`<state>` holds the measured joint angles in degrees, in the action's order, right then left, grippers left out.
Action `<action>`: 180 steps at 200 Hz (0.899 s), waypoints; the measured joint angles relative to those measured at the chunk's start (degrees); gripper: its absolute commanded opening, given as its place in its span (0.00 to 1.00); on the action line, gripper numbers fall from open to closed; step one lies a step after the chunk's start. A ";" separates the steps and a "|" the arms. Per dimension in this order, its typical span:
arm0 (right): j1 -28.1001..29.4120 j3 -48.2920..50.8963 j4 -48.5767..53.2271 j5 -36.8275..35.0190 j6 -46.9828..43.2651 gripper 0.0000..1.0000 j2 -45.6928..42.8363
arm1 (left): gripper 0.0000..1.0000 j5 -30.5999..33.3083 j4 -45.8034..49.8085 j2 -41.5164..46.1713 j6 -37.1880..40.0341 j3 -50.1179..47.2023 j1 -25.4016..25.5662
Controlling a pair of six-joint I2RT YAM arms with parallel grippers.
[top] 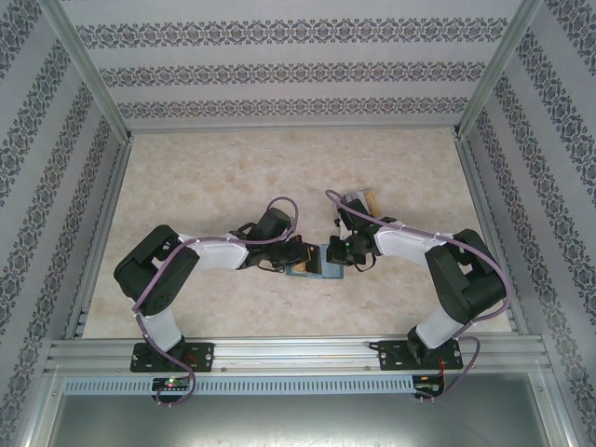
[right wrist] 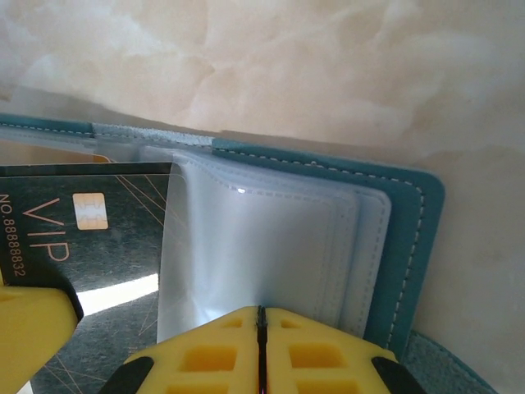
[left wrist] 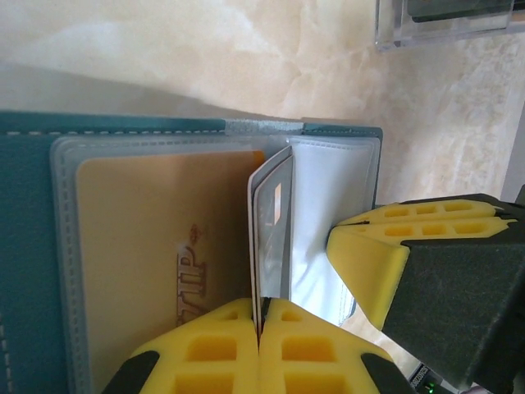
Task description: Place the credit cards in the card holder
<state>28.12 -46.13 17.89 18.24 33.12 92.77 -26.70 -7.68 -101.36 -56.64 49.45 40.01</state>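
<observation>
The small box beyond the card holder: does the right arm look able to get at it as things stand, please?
Probably not yet. The small box lies just beyond the right wrist, close by, but the right gripper is shut on a clear sleeve of the card holder and would have to let go first.

The card holder (right wrist: 414,246) has a matt teal leather-like cover with pale stitching; its pockets (right wrist: 271,254) are glossy clear plastic. The dark grey card (right wrist: 107,238) is smooth plastic, the tan card (left wrist: 148,246) satin. The left hand (left wrist: 259,320) has matt yellow pads. The surface (right wrist: 287,66) looks smooth, marbled, faintly shiny.
</observation>
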 measured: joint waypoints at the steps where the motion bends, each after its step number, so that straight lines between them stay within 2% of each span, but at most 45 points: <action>1: 0.00 -0.02 0.02 -0.02 -0.07 0.09 0.02 | 0.03 0.02 0.13 0.02 0.11 0.04 0.00; 110: 0.02 -0.66 0.63 -0.68 -0.17 0.10 0.28 | 0.04 -3.30 1.07 -1.84 1.07 1.60 -1.05; 180: 0.04 -0.81 0.92 -0.96 -0.15 0.15 0.26 | 0.06 -4.44 0.33 -2.01 1.49 1.57 -1.16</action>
<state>28.16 -46.94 18.81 17.28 32.97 93.03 -31.14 -7.35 -103.37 -55.16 51.03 38.85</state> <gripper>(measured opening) 0.138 0.059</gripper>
